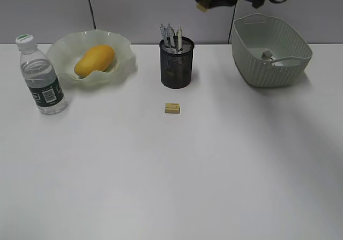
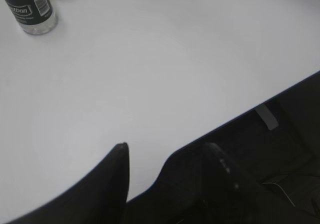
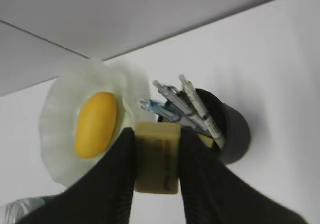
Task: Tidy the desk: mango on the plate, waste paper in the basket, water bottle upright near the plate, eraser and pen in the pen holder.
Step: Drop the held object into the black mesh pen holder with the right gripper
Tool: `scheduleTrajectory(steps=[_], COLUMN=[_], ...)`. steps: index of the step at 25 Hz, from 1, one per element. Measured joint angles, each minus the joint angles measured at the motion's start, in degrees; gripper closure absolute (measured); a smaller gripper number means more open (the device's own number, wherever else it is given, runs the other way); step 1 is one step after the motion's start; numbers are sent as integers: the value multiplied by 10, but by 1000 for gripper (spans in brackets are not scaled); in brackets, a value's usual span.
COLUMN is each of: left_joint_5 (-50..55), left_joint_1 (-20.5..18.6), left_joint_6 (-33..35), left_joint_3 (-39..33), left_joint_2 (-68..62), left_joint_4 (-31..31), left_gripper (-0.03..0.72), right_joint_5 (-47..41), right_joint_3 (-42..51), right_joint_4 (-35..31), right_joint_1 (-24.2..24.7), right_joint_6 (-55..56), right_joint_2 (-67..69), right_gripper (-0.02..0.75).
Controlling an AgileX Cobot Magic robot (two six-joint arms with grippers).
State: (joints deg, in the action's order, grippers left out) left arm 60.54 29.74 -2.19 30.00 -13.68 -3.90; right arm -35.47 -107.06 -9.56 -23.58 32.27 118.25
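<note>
White desk (image 1: 171,175) in front of me, grey panelled wall behind it. From the front camera my right claw (image 1: 204,5) is only a dark shape at the top edge, up around 12 o'clock with something yellowish at its tip. My right wrist camera tells it properly: that claw (image 3: 156,166) is clamped on a tan eraser (image 3: 157,165), hanging above the pen holder (image 3: 227,129) and the plate (image 3: 55,134).

My left claw (image 2: 167,156) turns up only on its own wrist camera, fingers spread and holding nothing, over the near edge of the desk.

Containers now. The mango (image 1: 95,60) lies in the wavy green plate (image 1: 123,58) at 10 o'clock. The black mesh pen holder (image 1: 177,63) at 12 o'clock has several pens (image 1: 171,37) standing in it. The ribbed green basket (image 1: 268,71) at 2 o'clock holds the crumpled paper (image 1: 267,54). A second small eraser (image 1: 172,107) sits on the desk just in front of the holder.

The water bottle (image 1: 40,76) stands upright at 9 o'clock, just beside the plate. Its dark label shows a barcode and letters ending "bon" on the left wrist camera (image 2: 29,6).
</note>
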Motion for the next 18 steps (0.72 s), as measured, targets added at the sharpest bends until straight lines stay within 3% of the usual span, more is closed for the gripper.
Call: scheduleTrajectory(steps=[6, 18], left_joint_5=[0, 0], left_joint_1=[0, 0], left_joint_6=[0, 0], left_joint_3=[0, 0], left_joint_2=[0, 0], left_joint_4=[0, 0], left_gripper=[323, 324], right_joint_5=[-1, 11], right_joint_3=[-96, -103], right_joint_4=[-6, -27], right_joint_1=[-12, -21], right_joint_6=[-2, -12], right_joint_2=[70, 167], right_gripper=[514, 514])
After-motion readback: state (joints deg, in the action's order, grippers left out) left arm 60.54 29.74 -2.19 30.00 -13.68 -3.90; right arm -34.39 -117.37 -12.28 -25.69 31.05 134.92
